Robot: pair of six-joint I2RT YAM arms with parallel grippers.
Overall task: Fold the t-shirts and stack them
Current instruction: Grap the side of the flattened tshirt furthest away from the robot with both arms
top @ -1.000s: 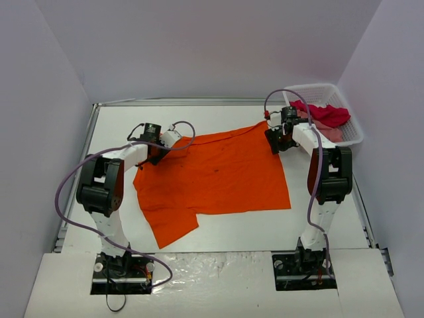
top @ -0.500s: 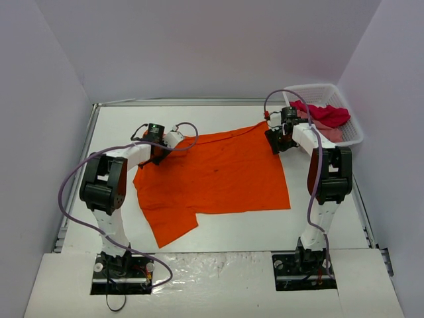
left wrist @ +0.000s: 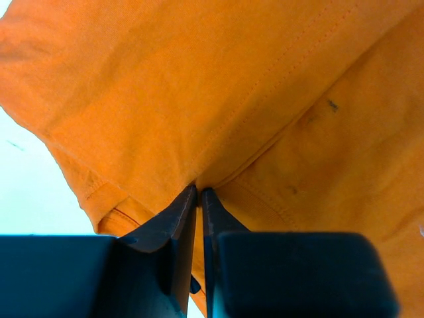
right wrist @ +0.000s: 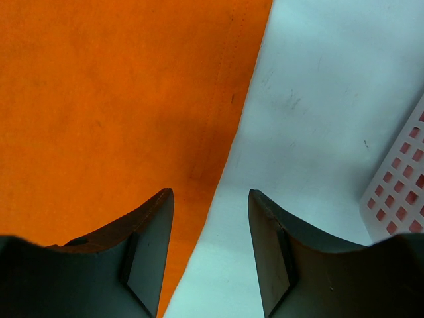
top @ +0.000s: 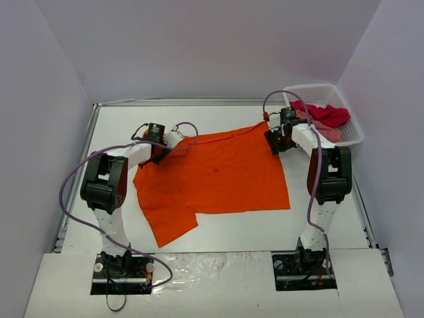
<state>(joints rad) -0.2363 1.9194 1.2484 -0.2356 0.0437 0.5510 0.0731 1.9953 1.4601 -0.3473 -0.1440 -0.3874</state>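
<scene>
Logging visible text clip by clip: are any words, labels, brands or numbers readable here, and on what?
None can be read.
The orange t-shirt is plain, with only dark specks.
The white basket shows no lettering.
The coloured spots on the arm bases are too small to read.

Orange t-shirt (top: 218, 173): matt cloth, stitched seams; basket (right wrist: 392, 191): plastic lattice; table (top: 232, 226): smooth, matt.

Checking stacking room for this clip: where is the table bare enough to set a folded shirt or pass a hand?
Bare table runs along the far edge behind the orange shirt, and along the near edge right of its sleeve. Crowded: the far right corner, where the right hand sits at the shirt's corner beside the basket.
</scene>
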